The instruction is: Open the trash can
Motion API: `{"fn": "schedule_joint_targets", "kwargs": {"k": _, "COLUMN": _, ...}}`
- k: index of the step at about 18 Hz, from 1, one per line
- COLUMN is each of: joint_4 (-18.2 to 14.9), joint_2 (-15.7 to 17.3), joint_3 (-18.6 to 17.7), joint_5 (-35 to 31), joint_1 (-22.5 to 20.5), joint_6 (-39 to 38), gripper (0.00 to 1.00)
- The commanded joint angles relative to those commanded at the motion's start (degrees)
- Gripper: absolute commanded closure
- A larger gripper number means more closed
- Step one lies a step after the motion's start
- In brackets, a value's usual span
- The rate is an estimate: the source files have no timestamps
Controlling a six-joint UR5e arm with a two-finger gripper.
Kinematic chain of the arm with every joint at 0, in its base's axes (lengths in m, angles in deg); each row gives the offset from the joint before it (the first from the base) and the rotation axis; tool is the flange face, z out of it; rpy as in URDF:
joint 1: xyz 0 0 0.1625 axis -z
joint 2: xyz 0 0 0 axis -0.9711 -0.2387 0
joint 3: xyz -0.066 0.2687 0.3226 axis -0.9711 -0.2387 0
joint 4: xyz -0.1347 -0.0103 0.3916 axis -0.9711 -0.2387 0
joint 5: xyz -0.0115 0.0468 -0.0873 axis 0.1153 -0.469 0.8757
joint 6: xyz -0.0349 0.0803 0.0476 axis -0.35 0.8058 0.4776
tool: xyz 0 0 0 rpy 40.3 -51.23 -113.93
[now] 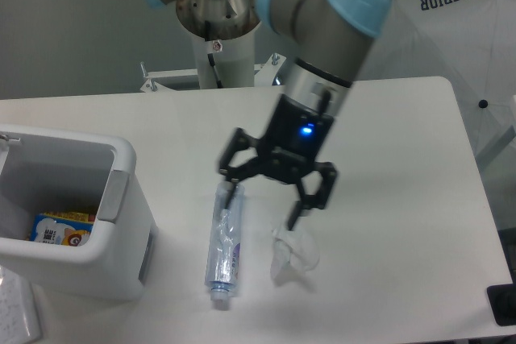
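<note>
- One trash can (121,239) stands at the left edge of the table (387,134), open at the top, its grey push tab (114,196) on the right rim.
- One yellow packet (58,228) lies inside the can.
- One gripper (264,200) hangs over the middle of the table, well apart from the can, its two fingers spread wide and holding nothing.
- One clear plastic bottle (225,243) lies flat below the left-hand finger, cap end toward the table's near edge.
- One crumpled white wrapper (292,254) lies just right of the bottle, under the other finger.
- One blue light glows on the gripper body.
</note>
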Motion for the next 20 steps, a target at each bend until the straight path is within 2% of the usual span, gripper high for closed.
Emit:
{"fn": "schedule_joint_targets", "kwargs": {"k": 4, "joint_4": -0.09, "joint_2": -1.14, "joint_3": -2.02, "joint_5": -18.71, "joint_1": 0.43, "joint_6": 5.57, "gripper": 0.0}}
{"fn": "schedule_joint_targets", "kwargs": {"k": 8, "joint_4": -0.17, "joint_2": -3.78, "joint_3": -0.71, "joint_5": -30.25, "joint_1": 2.8, "joint_6": 9.44, "gripper": 0.0}}
{"fn": "schedule_joint_targets", "kwargs": {"k": 12, "joint_4": -1.84, "joint_2": -5.79, "joint_3": 2.8, "joint_5": -31.41, "joint_1": 3.6, "joint_6": 11.11, "gripper": 0.0}}
{"fn": "schedule_joint_targets", "kwargs": {"k": 13, "joint_4": -3.93, "joint_2": -6.76, "joint_3": 4.38, "joint_5": -31.93, "joint_1": 3.69, "joint_6": 13.47, "gripper": 0.0}}
{"fn": "schedule_joint_targets", "kwargs": {"k": 16, "joint_4": -15.0, "joint_2": -10.54, "joint_3": 12.89, "joint_5": -38.25, "joint_1": 5.7, "joint_6": 21.73, "gripper": 0.0}}
{"fn": "schedule_joint_targets", "kwargs": {"k": 17, "joint_4": -15.9, "joint_2": -11.07, "joint_3": 13.61, "joint_5": -38.79, "joint_1": 6.23, "joint_6": 21.84, "gripper": 0.0}}
{"fn": "schedule_joint_targets", "kwargs": {"k": 20, "joint_4": -14.42, "joint_2": -11.16, "joint_3": 11.87, "joint_5": -38.88, "joint_1": 6.59, "joint_6": 21.67, "gripper": 0.0}}
